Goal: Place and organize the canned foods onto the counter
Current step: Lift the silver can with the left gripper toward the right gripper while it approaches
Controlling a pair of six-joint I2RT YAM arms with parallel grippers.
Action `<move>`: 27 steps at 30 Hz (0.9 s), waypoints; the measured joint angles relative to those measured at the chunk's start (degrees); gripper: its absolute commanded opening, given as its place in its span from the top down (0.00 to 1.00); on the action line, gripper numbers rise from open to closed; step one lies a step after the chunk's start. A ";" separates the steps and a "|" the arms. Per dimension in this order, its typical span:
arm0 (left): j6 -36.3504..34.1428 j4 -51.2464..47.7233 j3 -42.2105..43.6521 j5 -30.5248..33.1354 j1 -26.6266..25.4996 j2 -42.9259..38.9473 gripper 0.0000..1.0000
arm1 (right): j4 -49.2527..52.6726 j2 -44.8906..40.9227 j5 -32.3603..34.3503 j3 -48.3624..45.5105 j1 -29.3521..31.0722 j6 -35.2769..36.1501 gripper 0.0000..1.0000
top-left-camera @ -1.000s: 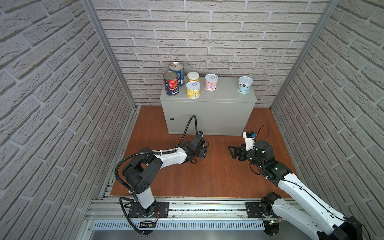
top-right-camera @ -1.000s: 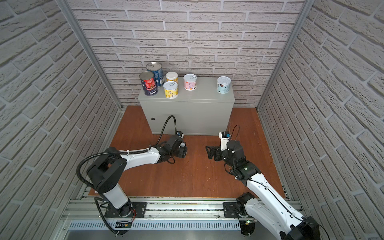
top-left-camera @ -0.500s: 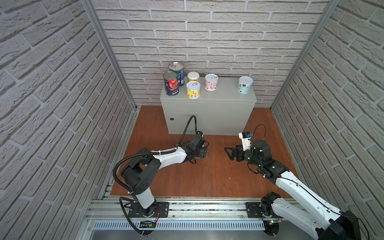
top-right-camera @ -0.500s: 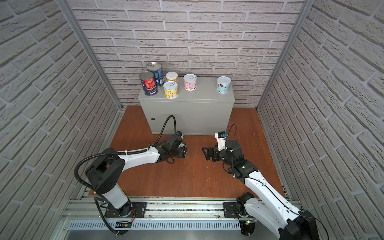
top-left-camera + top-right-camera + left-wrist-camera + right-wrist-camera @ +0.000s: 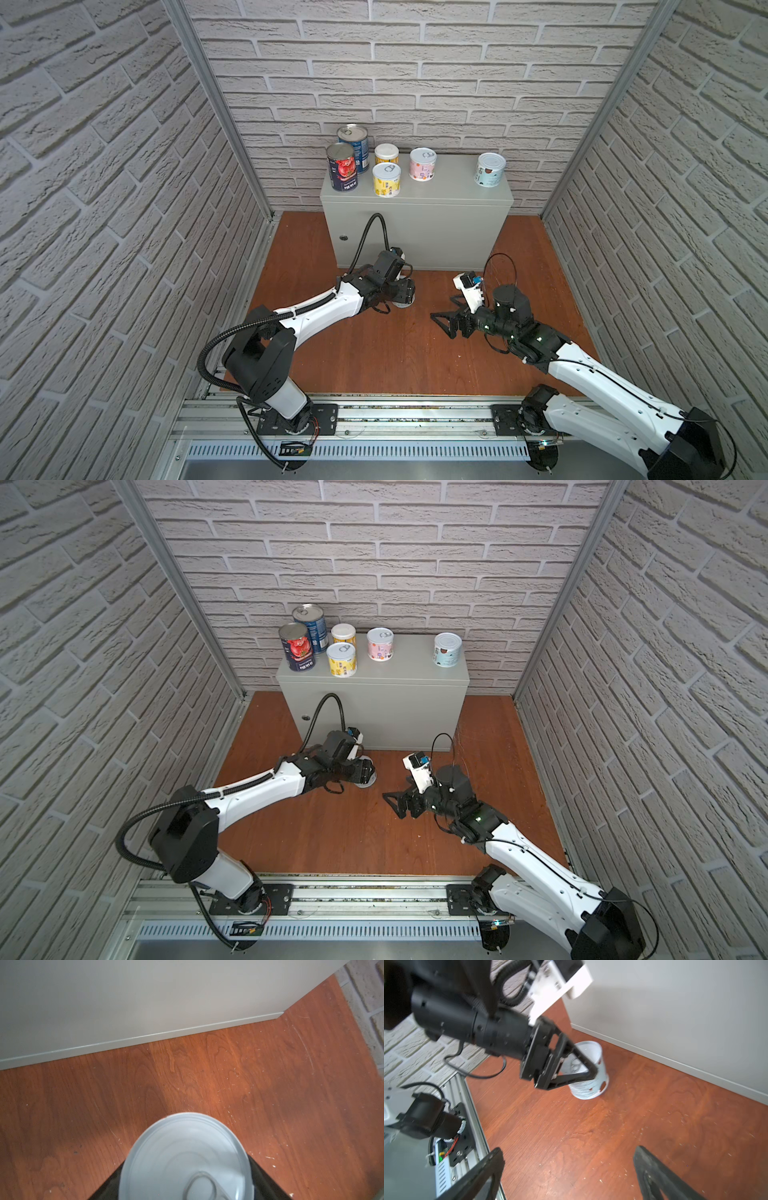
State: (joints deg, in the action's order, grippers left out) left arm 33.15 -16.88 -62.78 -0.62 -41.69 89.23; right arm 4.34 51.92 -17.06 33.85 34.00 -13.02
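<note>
In both top views the left tool (image 5: pixel 402 291) sits low before the grey surface (image 5: pixel 449 185), holding a pale blue can (image 5: pixel 402 304) off the floor (image 5: pixel 374 353), and the right tool (image 5: pixel 441 326) hovers nearby, fingers apart and empty. The left wrist view shows that can's blurred lid (image 5: pixel 187 1157) between dark fingers (image 5: pixel 264 1178). In the right wrist view the left tool (image 5: pixel 583 1068) is clamped on the can (image 5: pixel 588 1086), which seems to be upright.

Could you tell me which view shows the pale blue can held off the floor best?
The right wrist view: the pale blue can shows its side and top, held in the left gripper. The left wrist view shows only its blurred top; both top views hide most of it.
</note>
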 measured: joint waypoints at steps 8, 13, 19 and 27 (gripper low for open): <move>-0.15 -6.14 -3.93 -4.28 0.04 -1.75 0.42 | -1.25 1.31 1.84 0.55 2.47 3.45 0.03; -0.22 -8.52 -4.66 -5.95 0.04 -3.26 0.42 | -3.93 2.56 2.67 0.52 2.51 4.37 0.03; -1.25 -11.02 -5.79 -8.87 -0.11 -4.26 0.43 | -6.14 5.51 2.86 0.52 2.60 5.22 0.03; -3.63 -11.80 -6.56 -11.69 -1.49 -6.67 0.42 | -9.62 9.07 2.58 0.55 2.64 5.53 0.03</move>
State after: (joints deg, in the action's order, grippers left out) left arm 29.52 -28.69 -69.34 -12.32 -43.18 82.56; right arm -5.28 60.99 -14.48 34.39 36.64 -7.49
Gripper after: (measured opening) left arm 0.767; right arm 0.972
